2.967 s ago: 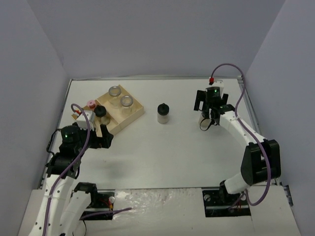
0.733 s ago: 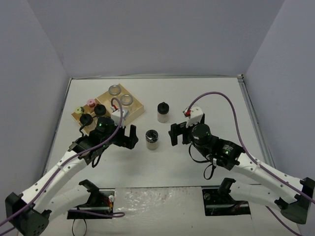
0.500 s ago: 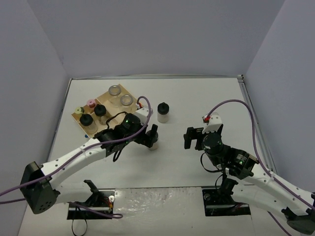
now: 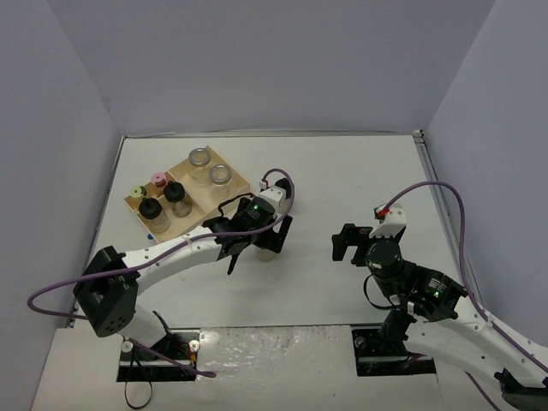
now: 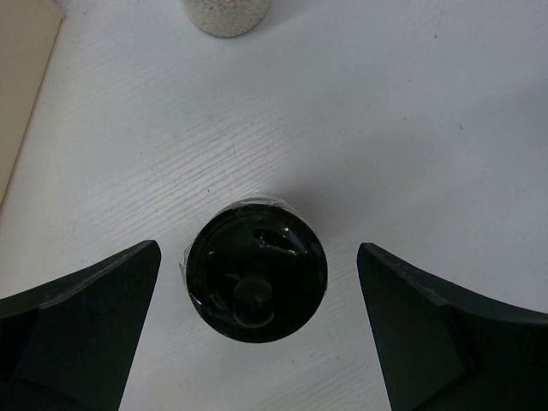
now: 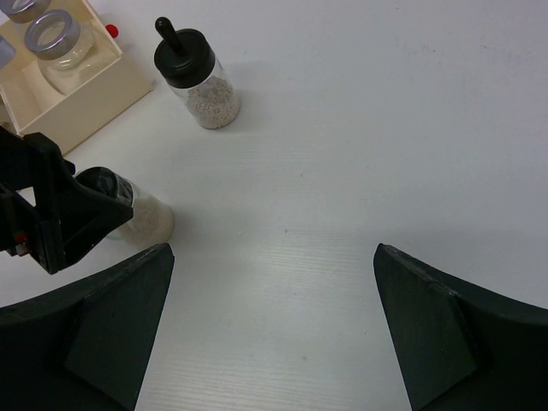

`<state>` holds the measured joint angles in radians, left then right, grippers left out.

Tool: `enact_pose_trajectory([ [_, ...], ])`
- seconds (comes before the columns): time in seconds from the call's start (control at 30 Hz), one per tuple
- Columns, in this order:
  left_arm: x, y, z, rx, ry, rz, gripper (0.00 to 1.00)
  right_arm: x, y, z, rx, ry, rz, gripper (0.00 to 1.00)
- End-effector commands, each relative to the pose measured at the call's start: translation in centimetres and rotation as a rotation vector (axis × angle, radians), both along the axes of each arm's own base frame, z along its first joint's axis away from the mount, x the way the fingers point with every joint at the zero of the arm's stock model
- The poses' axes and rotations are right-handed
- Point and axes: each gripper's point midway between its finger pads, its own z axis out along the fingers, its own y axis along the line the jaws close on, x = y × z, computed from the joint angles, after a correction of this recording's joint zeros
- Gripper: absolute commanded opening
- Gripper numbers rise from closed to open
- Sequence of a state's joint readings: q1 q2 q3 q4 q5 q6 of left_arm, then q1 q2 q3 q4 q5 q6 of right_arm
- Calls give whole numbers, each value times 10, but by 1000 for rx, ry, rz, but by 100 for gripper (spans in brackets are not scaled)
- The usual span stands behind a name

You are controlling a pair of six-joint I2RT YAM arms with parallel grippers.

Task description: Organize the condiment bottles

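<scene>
The black-capped jar (image 5: pixel 255 278) stands upright on the table (image 5: pixel 402 120), outside the tray (image 4: pixel 240 190). It sits straight below our left gripper (image 4: pixel 259 241), centred between wide-open jaws. Our right gripper (image 4: pixel 351 243), open and empty, is well apart.

Nothing legible anywhere — no label, brand or number on the black-capped jar (image 5: pixel 255 287) between the left claw (image 5: pixel 259 278) fingers; none on the second jar (image 5: pixel 227 15) ahead of it; none on the wooden tray (image 6: pixel 86 111) ahead-left of the right claw (image 6: pixel 270 257).
</scene>
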<state>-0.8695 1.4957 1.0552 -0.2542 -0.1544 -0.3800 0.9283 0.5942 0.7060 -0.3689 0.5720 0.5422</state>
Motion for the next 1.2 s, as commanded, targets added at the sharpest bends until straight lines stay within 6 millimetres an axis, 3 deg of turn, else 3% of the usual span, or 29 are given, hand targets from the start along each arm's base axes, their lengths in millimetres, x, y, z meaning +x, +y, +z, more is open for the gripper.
enact_pose_trajectory([
  [0.0,16,-7,29,-61,-62,66,97,5,-4,6,38,-29,-50,100],
  [0.23,17,-2,21,-32,-53,97,77,5,-4,5,39,-26,-49,100],
  [0.43,14,2,27,-35,-48,102,35,4,-4,4,44,-27,-47,100],
  [0.5,12,6,37,-37,-59,112,11,4,-4,5,46,-28,-45,100],
  [0.57,12,20,53,-19,-91,132,2,4,-4,5,46,-27,-43,100],
  [0.77,19,73,103,15,-150,219,0,3,-3,5,49,-27,-36,100],
  [0.87,30,115,129,11,-183,303,0,2,-3,6,51,-28,-33,100],
  [1.0,49,168,141,15,-188,414,0,2,-4,6,57,-32,-32,100],
  [1.17,73,204,136,-14,-181,497,0,1,-4,5,60,-31,-31,100],
])
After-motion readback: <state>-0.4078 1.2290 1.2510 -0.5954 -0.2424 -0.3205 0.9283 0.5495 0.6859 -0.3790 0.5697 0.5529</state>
